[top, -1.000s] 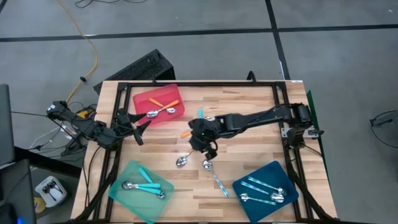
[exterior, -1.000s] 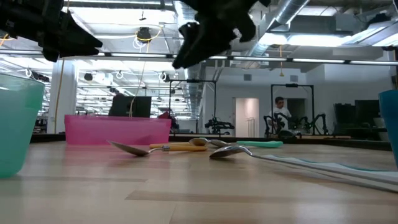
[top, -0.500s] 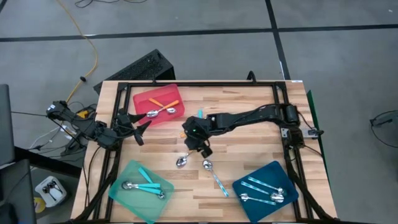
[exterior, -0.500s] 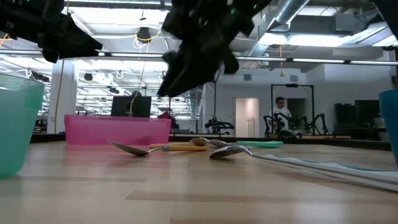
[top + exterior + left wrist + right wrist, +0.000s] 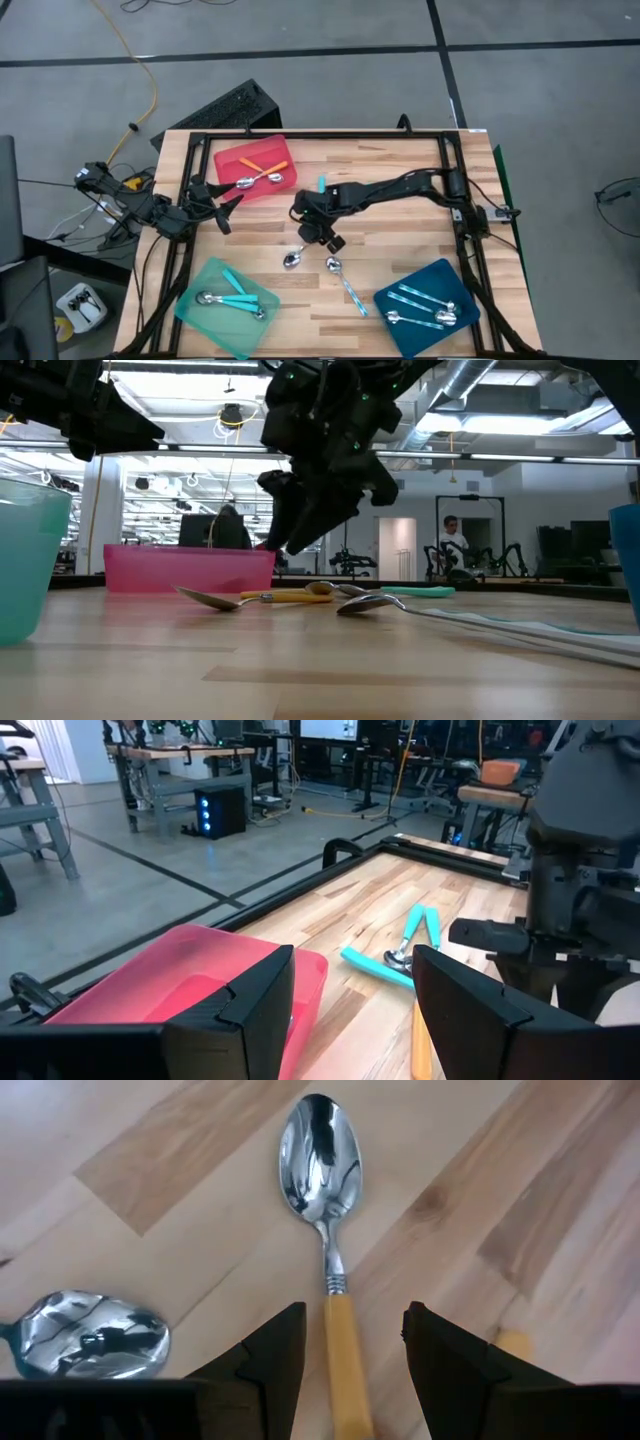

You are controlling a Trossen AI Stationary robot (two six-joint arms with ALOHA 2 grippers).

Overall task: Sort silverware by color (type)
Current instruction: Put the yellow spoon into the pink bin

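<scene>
The orange-handled spoon with a shiny metal bowl [image 5: 335,1270] lies flat on the wooden counter [image 5: 400,170] near its middle. In the right wrist view its long axis runs straight out from the right hand [image 5: 347,1355], bowl pointing away and handle passing between the two dark fingers. In the high view the bowl [image 5: 292,260] sits toward the near edge and the handle runs up under the hand.

The right hand [image 5: 315,225] hangs low over that handle, fingers spread to a narrow gap on either side of it and not touching it. Just beside the spoon's bowl lies a pale blue patterned-handled spoon [image 5: 345,283], its bowl [image 5: 88,1335] close by and its handle slanting toward the dark-blue plastic tray [image 5: 395,295]. Behind the hand, a turquoise-handled spoon [image 5: 405,950] rests on the counter.

The left hand [image 5: 222,205] waits at the counter's left edge beside the red plastic tray [image 5: 225,160], fingers wide apart and holding nothing. The mint-green plastic tray [image 5: 200,285] sits at the near left corner
</scene>
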